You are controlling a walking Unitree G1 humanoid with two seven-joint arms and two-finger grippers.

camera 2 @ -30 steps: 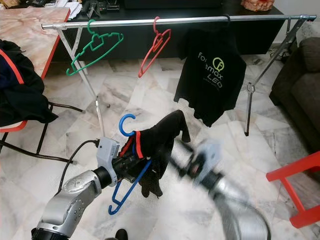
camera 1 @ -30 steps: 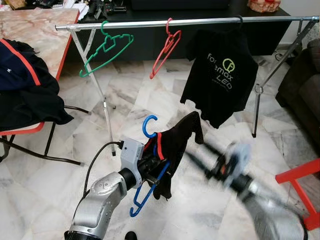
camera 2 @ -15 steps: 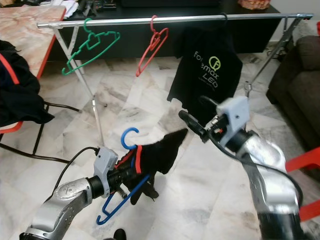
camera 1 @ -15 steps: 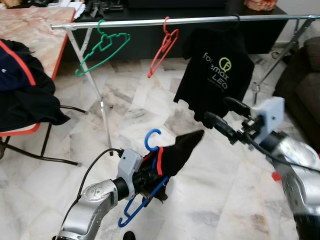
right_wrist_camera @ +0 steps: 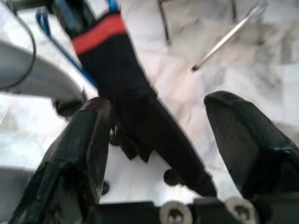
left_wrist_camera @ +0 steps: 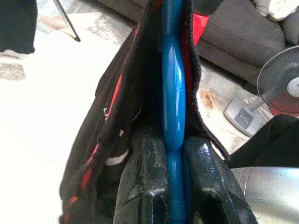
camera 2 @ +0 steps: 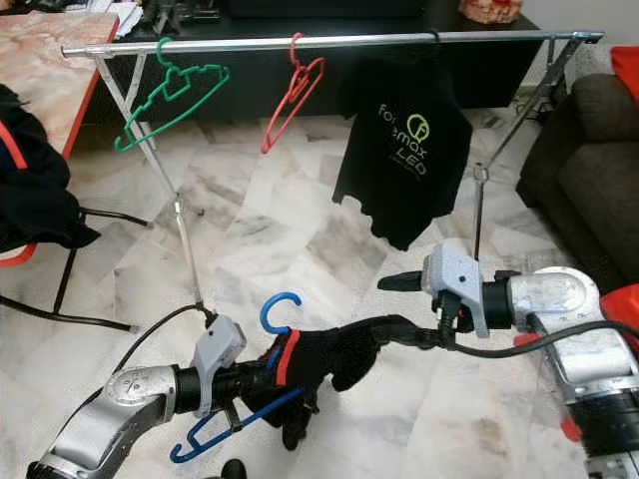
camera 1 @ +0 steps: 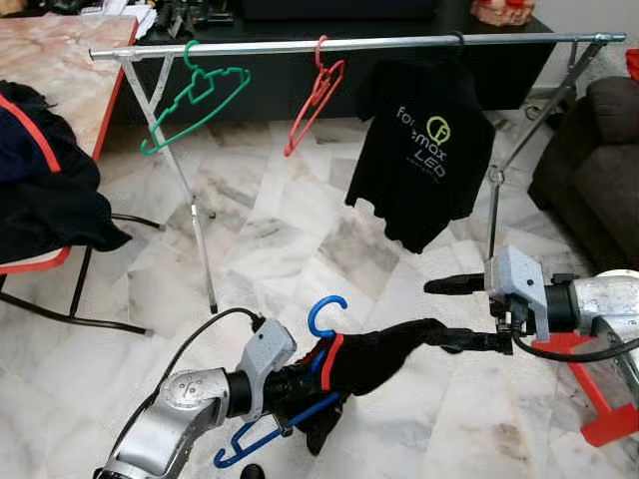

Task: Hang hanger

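Blue plastic is what my left pincer point(left_wrist_camera: 174, 186) grips: the blue hanger point(camera 1: 326, 317), low in front of me at about 7 o'clock, its hook pointing up. A black garment with a red stripe point(camera 1: 384, 351) is draped on it and stretches toward 3 o'clock. My right pincer point(camera 1: 454, 314) is there with its fingers spread wide; the lower finger point(camera 1: 469, 340) touches the end of the cloth, the upper one is above it. Farther, at 12 o'clock, the metal rail point(camera 1: 399, 43) carries a green hanger point(camera 1: 196, 99), a red hanger point(camera 1: 316, 92) and a black T-shirt point(camera 1: 424, 150). The marble counter point(camera 1: 60, 55) stands at 10 o'clock, with dark clothes point(camera 1: 45, 190) hanging over its edge.
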